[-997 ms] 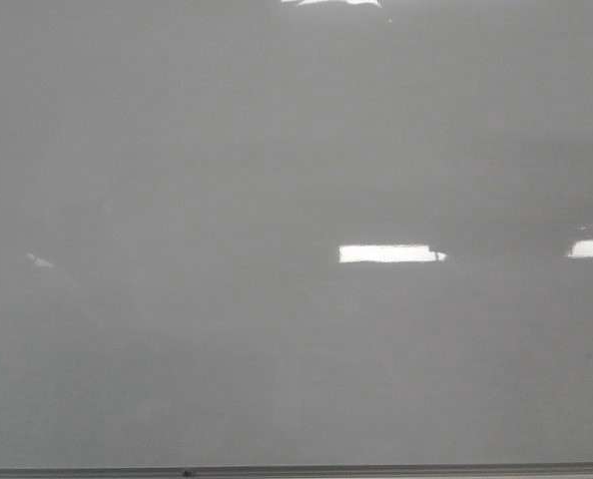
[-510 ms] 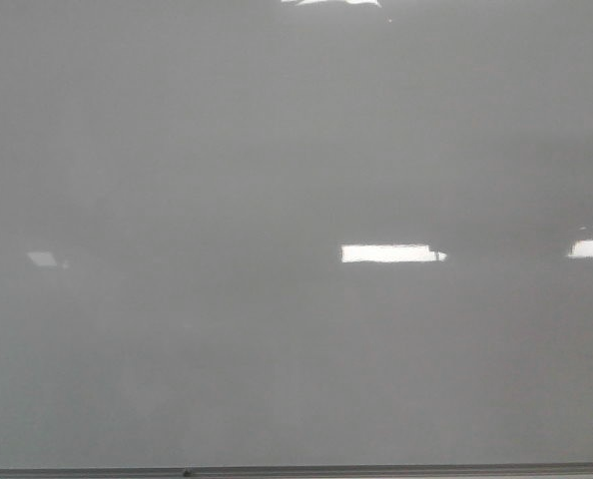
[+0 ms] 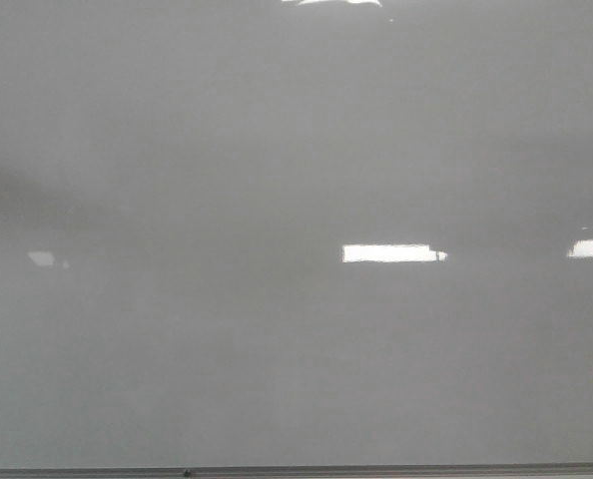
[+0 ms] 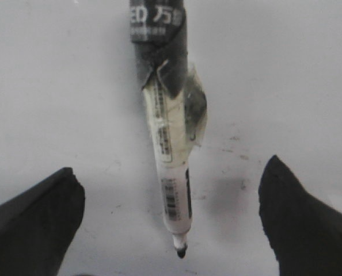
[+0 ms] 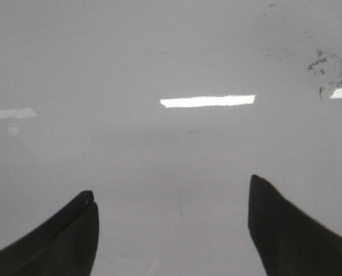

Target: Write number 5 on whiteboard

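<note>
The whiteboard [image 3: 296,150] fills the front view, glossy grey-white with bright light reflections. No number 5 shows on it in any view. Neither gripper shows in the front view. In the left wrist view my left gripper [image 4: 170,164] has its black fingers [image 4: 38,213] wide apart over the board [image 4: 286,69]. A white marker [image 4: 172,172], wrapped in black tape at its upper end, runs between the fingers without touching them. Its black tip [image 4: 181,250] points at the board. My right gripper [image 5: 171,185] is open and empty over the board [image 5: 171,46].
A thin grey metal edge strip [image 3: 296,469] runs along the board's near edge. Faint black marker smudges [image 5: 329,69] lie on the board in the right wrist view. A dim shadow [image 3: 17,200] lies on the board's left side.
A dark shadow has spread onto the left side of the board. The small reflection at the left has changed shape. No line has appeared on the board.
</note>
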Robot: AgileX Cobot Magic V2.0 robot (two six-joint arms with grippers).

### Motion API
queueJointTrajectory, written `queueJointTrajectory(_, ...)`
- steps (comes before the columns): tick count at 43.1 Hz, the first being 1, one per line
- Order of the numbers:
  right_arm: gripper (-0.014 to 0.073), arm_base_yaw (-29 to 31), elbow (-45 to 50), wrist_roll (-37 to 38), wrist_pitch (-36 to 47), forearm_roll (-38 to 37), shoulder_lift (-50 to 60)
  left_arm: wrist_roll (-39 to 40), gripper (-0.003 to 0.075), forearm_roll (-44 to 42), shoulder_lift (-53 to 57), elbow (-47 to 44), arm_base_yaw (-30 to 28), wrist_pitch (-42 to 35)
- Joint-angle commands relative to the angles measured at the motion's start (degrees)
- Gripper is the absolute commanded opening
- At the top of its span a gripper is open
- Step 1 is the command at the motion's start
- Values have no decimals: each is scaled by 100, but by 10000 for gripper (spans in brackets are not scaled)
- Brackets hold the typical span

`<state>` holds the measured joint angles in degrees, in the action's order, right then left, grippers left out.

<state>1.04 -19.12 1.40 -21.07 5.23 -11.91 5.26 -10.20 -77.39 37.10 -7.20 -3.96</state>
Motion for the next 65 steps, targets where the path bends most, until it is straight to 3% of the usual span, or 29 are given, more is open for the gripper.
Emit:
queueJointTrajectory(1,561,24,-164,1,500,-71,-100,17,552,30,-45,253,-14,-640)
queueJointTrajectory(9,561,24,-164,1,500,-71,-100,17,438,30,-274,262,-14,-776)
queueJointTrajectory(24,561,24,-164,1,506,-66,-100,-4,131,-17,-757,262,-14,-1288)
queueJointTrajectory(30,561,24,-164,1,500,-66,-100,-4,59,-66,-888,262,-14,-1409)
queueJointTrajectory(36,561,24,-164,1,500,-66,-100,-4,39,-66,-820,262,-14,-1168)
queueJointTrajectory(40,561,24,-164,1,500,-66,-100,25,39,-52,-609,272,-14,-630)
queueJointTrajectory(49,561,24,-164,1,491,-66,-100,11,39,325,158,649,218,1888)
queueJointTrajectory(59,561,24,-164,1,481,-66,-100,-1155,39,382,499,1586,1479,4151)
queueJointTrajectory(65,561,24,-164,1,481,-66,-100,-1607,39,449,537,1875,2426,4648)
